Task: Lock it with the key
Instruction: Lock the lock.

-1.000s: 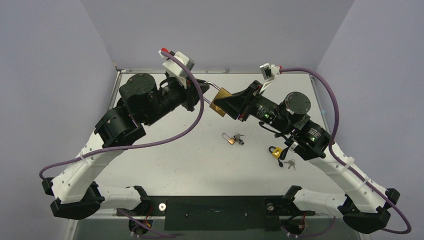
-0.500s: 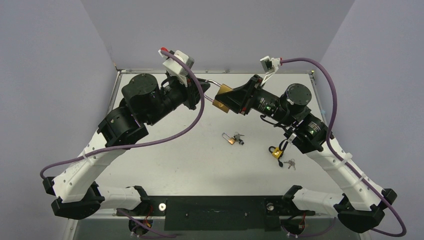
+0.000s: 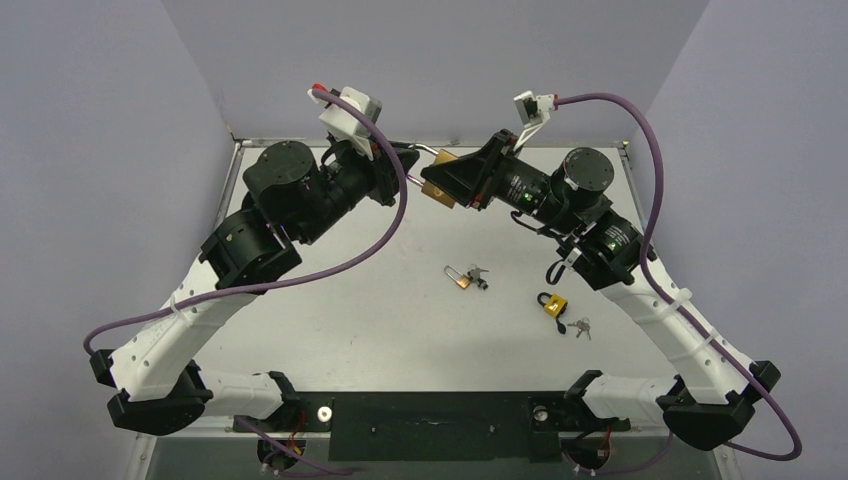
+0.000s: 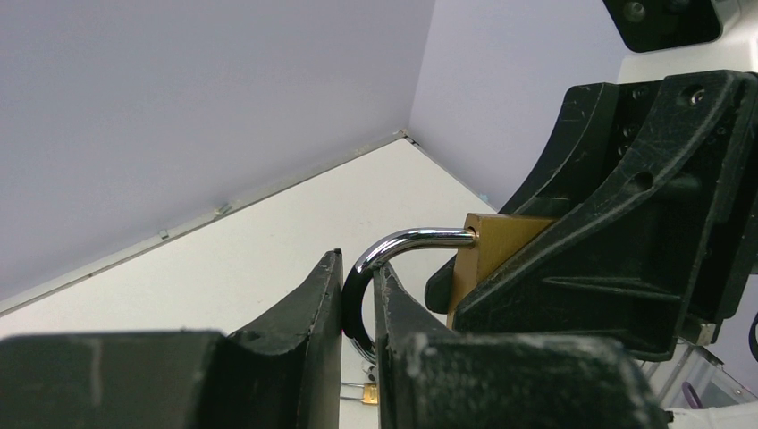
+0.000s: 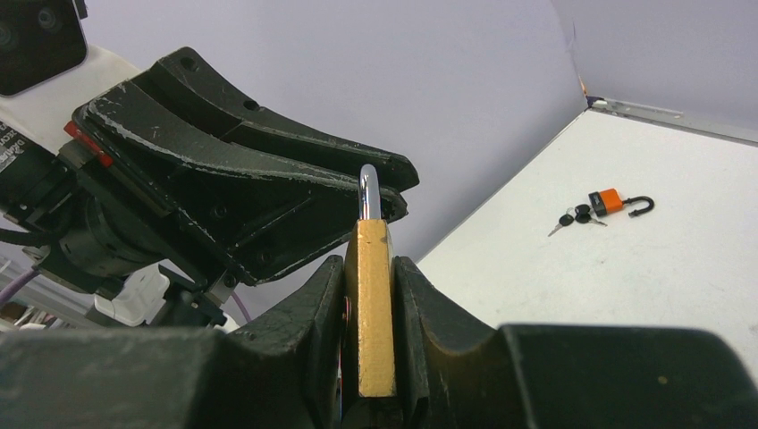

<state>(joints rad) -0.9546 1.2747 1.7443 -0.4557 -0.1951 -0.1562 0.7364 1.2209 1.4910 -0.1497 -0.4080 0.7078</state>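
A large brass padlock with a silver shackle hangs in the air over the back of the table, held between both grippers. My left gripper is shut on the shackle's curve, which sits between the two fingertips. My right gripper is shut on the brass body, edge-on between its fingers, with the shackle pointing up toward the left gripper. The shackle looks raised out of the body. No key shows in this padlock.
A small brass padlock with keys lies mid-table. A yellow padlock with a black shackle and loose keys lie to the right. The right wrist view shows an orange padlock with keys on the table. Walls enclose the table.
Both grippers, still holding the large padlock between them, have risen and shifted toward the back wall. The items on the table have not moved.
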